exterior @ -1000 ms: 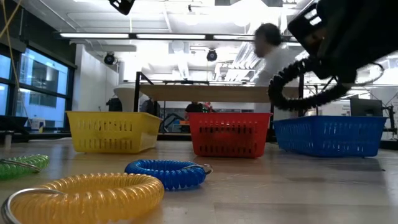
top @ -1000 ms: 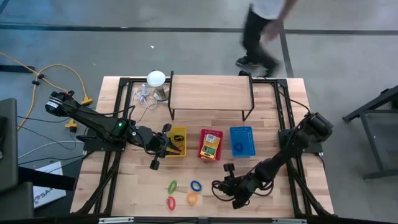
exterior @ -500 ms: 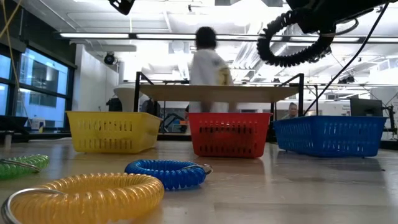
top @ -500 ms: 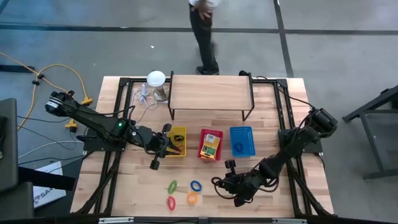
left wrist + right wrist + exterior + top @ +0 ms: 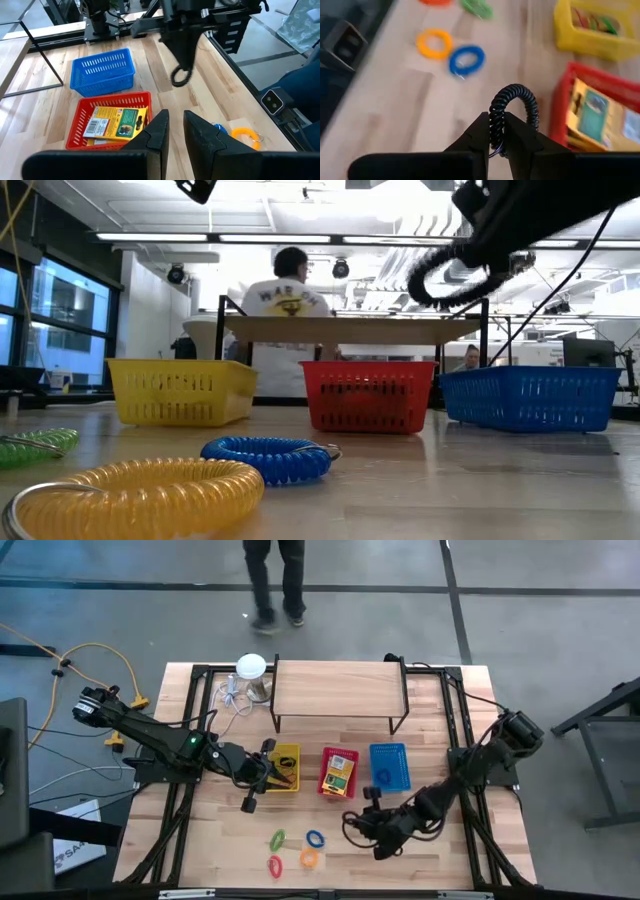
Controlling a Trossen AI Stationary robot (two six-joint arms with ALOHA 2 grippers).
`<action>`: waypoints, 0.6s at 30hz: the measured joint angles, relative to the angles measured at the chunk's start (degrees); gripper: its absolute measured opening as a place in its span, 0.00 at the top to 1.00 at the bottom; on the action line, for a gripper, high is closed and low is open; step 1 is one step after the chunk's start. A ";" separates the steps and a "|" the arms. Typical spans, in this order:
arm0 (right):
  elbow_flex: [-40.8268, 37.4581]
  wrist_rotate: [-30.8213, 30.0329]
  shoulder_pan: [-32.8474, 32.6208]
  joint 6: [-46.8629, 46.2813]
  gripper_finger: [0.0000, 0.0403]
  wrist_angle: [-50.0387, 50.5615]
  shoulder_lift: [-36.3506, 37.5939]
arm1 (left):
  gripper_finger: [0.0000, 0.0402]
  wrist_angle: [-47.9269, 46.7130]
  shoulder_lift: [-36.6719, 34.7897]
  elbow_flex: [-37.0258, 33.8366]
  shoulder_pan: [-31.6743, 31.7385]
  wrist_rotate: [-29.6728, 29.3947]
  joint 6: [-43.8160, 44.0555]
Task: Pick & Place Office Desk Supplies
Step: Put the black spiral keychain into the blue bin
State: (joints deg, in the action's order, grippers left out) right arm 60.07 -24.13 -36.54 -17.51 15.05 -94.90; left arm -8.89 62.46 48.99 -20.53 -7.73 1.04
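Even overhead lighting, shadows on the pale wooden table (image 5: 230, 840) faint. Low view: bright ceiling strip lights (image 5: 300, 237) glare; nearest yellow coiled ring (image 5: 140, 492) soft. Right wrist view motion-blurred.

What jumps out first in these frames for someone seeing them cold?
The right gripper, shut on a black coil ring, raised above the table beside the red basket. Next, the three bright baskets in a row: yellow basket, red, blue basket, with coloured coil rings lying loose in front, such as the blue coil ring. The left gripper waits by the yellow basket.
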 joint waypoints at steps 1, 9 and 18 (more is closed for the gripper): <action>0.00 -0.05 0.47 -0.52 0.90 1.44 0.17 | 0.87 -0.02 0.00 0.00 0.00 0.00 0.00; 0.00 -0.43 4.40 -2.39 0.90 10.08 2.50 | 0.87 0.01 -0.02 0.00 0.00 0.00 0.00; -0.02 -0.36 9.90 -7.06 0.90 20.17 4.89 | 0.87 -0.02 0.00 0.00 0.00 0.00 0.00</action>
State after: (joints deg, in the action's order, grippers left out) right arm 60.05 -24.49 -26.64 -24.56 35.22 -90.01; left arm -8.91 62.46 48.99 -20.53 -7.73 1.04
